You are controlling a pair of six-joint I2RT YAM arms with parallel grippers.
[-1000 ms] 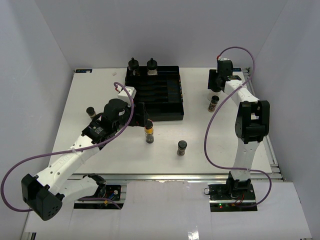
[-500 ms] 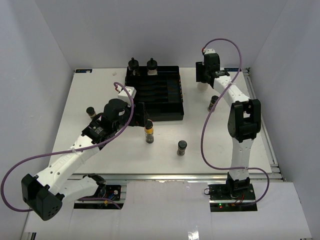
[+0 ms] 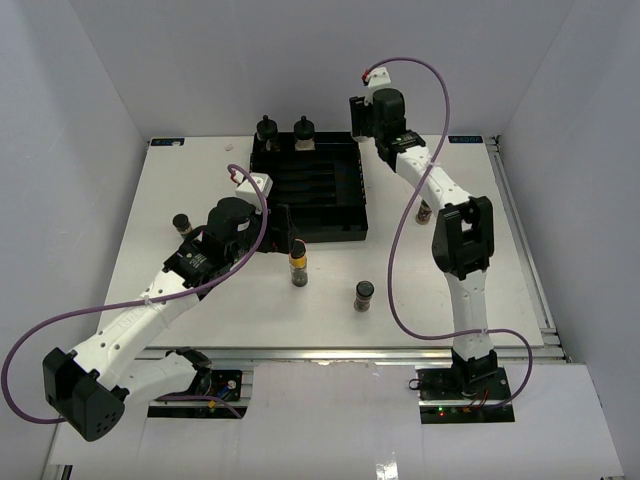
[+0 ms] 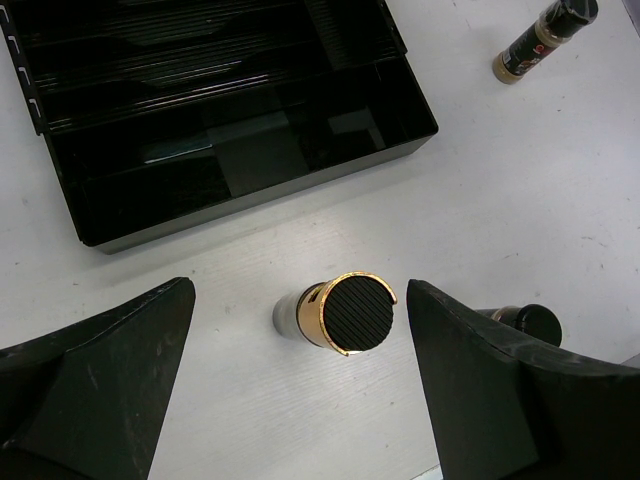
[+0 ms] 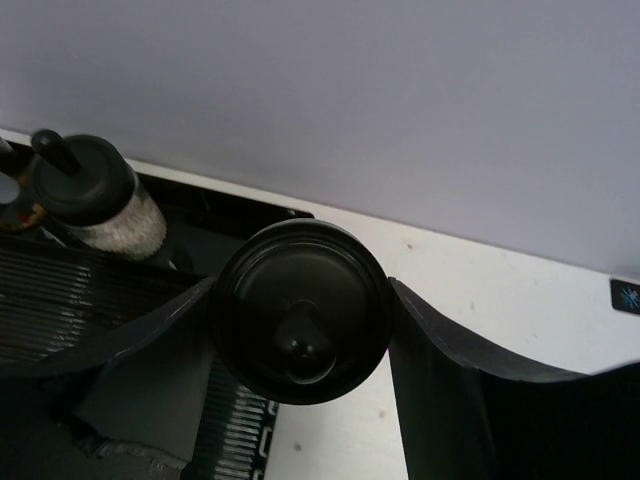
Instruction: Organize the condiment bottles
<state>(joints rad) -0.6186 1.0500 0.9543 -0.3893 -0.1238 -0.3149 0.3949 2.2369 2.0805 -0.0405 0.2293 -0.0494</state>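
Note:
My left gripper is open and hangs well above the upright yellow-banded spice jar without touching it; this jar stands just in front of the black slotted tray in the top view. My right gripper is shut on a squat bottle with a black knobbed cap, held above the tray's back right corner. Two squat bottles stand in the tray's back row. Dark spice jars stand at the left, at the front and at the right, partly behind my right arm.
The tray has several long slots, and its near edge lies just beyond the left fingers. Grey walls enclose the table at the back and on both sides. Purple cables loop from both arms.
My right arm has swung left from the table's back right to the tray's back right corner, carrying the squat bottle. The left arm and the standing jars have not moved.

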